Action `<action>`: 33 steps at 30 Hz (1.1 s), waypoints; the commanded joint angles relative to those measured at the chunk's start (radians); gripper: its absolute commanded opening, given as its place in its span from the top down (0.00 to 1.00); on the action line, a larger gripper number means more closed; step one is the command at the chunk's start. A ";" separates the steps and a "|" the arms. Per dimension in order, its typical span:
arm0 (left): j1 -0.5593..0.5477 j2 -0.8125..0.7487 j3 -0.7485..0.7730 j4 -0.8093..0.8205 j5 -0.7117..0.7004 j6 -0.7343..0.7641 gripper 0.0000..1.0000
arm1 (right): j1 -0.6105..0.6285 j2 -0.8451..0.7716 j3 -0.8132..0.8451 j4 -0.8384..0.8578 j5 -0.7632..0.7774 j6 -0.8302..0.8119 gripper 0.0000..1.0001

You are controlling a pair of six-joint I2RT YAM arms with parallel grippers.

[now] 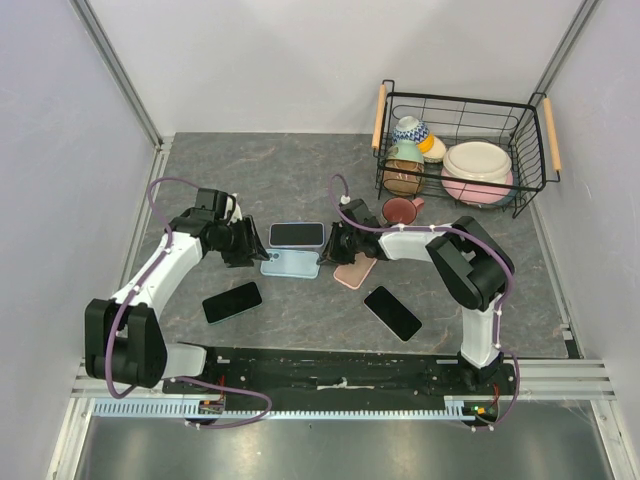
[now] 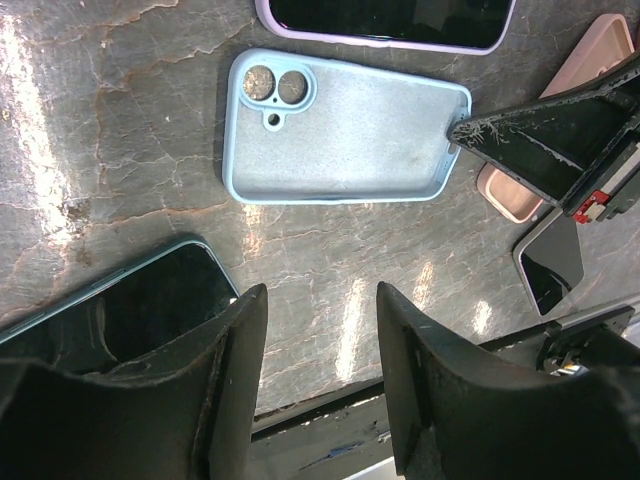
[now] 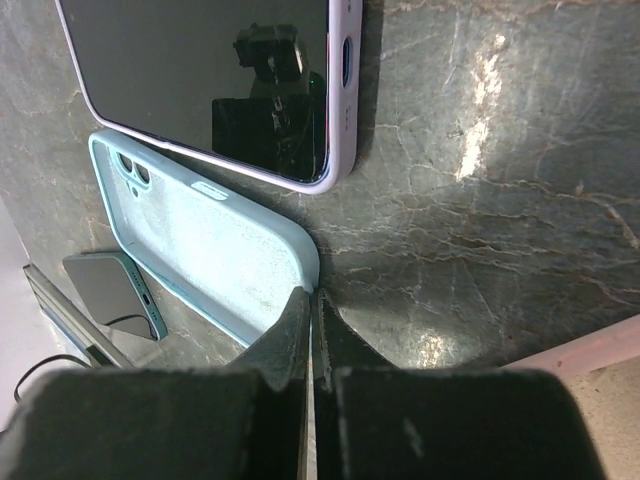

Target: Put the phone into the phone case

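Right fingers (image 3: 285, 340) meet at blue case (image 3: 215, 250) rim

case (image 1: 290, 264) between left claw (image 1: 256, 250) and right claw (image 1: 328, 250) | cased phone (image 1: 297, 234) just behind it | phone (image 1: 232, 301) before left claw | second phone (image 1: 392, 313) before right claw | basket (image 1: 460, 99) behind right claw

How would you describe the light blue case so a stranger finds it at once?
From the wire basket, look left to the centre of the table, where a lavender-cased phone lies screen-up. The light blue case lies just on its near side. It is the only blue case, empty interior facing up.
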State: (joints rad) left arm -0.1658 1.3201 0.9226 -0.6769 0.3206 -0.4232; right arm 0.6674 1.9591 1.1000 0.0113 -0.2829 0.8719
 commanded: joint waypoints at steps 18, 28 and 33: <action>-0.001 0.024 0.032 0.034 0.037 0.060 0.46 | -0.005 -0.198 0.028 -0.090 0.067 -0.183 0.03; -0.001 0.010 -0.010 0.088 0.112 0.070 0.46 | -0.009 -0.387 -0.028 -0.079 0.030 -0.165 0.02; -0.001 0.018 -0.022 0.122 0.181 0.063 0.44 | -0.012 -0.430 -0.083 -0.094 0.062 -0.155 0.02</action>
State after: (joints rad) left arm -0.1658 1.3373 0.9092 -0.6144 0.4179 -0.3939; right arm 0.6632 1.5730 1.0653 -0.0715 -0.2348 0.7090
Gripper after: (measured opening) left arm 0.550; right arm 0.982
